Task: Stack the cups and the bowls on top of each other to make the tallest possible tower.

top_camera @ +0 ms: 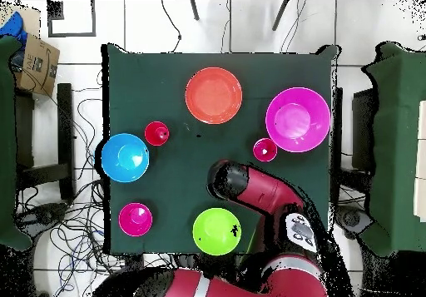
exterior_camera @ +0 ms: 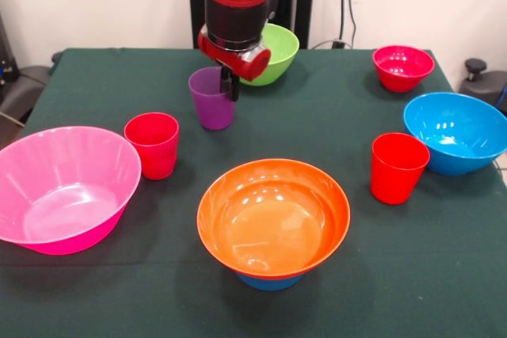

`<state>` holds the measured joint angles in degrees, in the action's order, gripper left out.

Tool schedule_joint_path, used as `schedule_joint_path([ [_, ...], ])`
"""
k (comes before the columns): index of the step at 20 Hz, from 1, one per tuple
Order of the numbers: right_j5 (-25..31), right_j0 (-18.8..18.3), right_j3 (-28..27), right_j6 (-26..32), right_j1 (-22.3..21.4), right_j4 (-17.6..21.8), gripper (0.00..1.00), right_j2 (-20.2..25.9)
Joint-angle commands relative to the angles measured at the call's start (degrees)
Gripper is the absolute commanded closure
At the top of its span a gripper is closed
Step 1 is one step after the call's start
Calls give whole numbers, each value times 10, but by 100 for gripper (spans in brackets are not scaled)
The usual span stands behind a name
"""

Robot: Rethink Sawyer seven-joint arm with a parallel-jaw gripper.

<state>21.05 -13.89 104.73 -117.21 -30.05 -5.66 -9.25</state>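
The purple cup point(exterior_camera: 211, 100) stands upright on the green cloth at the far middle. My gripper point(exterior_camera: 230, 85) hangs straight down at the cup's right rim, touching or overlapping it. In the overhead view the arm point(top_camera: 250, 187) covers the gripper and the purple cup. The tower is the orange bowl point(exterior_camera: 273, 213) point(top_camera: 214, 95) resting on a small blue bowl point(exterior_camera: 269, 281) at the near middle. One red cup point(exterior_camera: 152, 143) point(top_camera: 265, 150) stands by the large pink bowl point(exterior_camera: 62, 187) point(top_camera: 297, 119). The other red cup point(exterior_camera: 398, 167) point(top_camera: 156, 133) stands by the large blue bowl point(exterior_camera: 458, 132) point(top_camera: 126, 157).
The lime green bowl point(exterior_camera: 275, 53) point(top_camera: 216, 231) sits just behind my gripper. The small red-magenta bowl point(exterior_camera: 402, 66) point(top_camera: 136, 219) sits at the far right in the front view. Cables and boxes lie on the floor around the table point(top_camera: 166, 69).
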Motion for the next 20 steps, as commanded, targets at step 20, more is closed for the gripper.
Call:
schedule_joint_path([
  [20, 110, 0, -17, -62, -48, -47, 100, 94],
])
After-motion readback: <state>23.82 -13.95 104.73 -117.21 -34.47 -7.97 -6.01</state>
